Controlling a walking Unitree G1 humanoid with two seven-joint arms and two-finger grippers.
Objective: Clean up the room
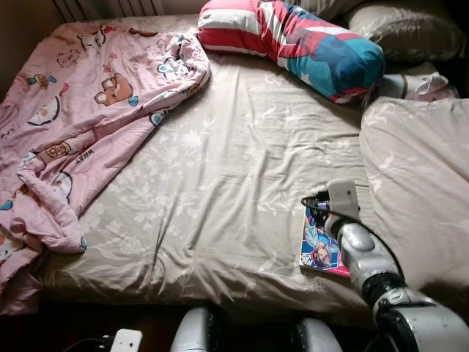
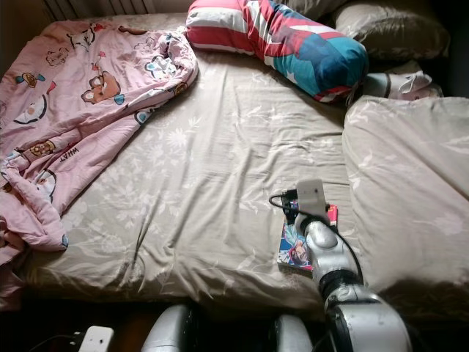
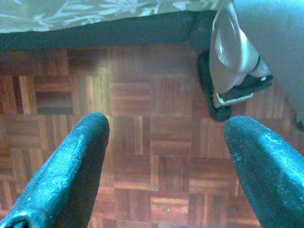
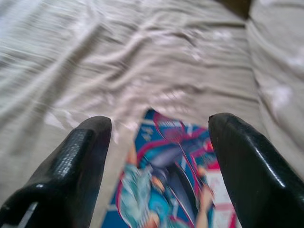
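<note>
**Right tool hovering over a comic book at the bed's near edge**

Nearest the head camera, the right arm reaches forward over the foot of the bed [image 1: 220, 191], its wrist box sitting above a colourful comic book [image 1: 316, 246] that lies flat on the beige, leaf-patterned sheet close to the near edge. In the right wrist view the right tool [image 4: 159, 142] has its two black fingers [image 4: 83, 161] spread wide apart, grasping nothing, with the book's cover [image 4: 166, 185] showing between and below them; whether the fingertips touch the cover cannot be told.

Just to the right of the book lies a large beige pillow [image 1: 421, 191]. Across the head of the bed rests a bolster [image 1: 293, 40] striped in red, white, pink and teal, with another beige pillow [image 1: 407, 29] behind it. A pink quilt [image 1: 80, 117] printed with cartoon animals is bunched over the left side of the bed, and its lower end hangs over the near edge.

Down beside the bed, the left tool [image 3: 161, 156] hangs over dark wooden parquet floor [image 3: 142, 118], its fingers released and wide apart with nothing between them. One of the robot's feet [image 3: 228, 80] stands on the parquet near the bed's edge.
</note>
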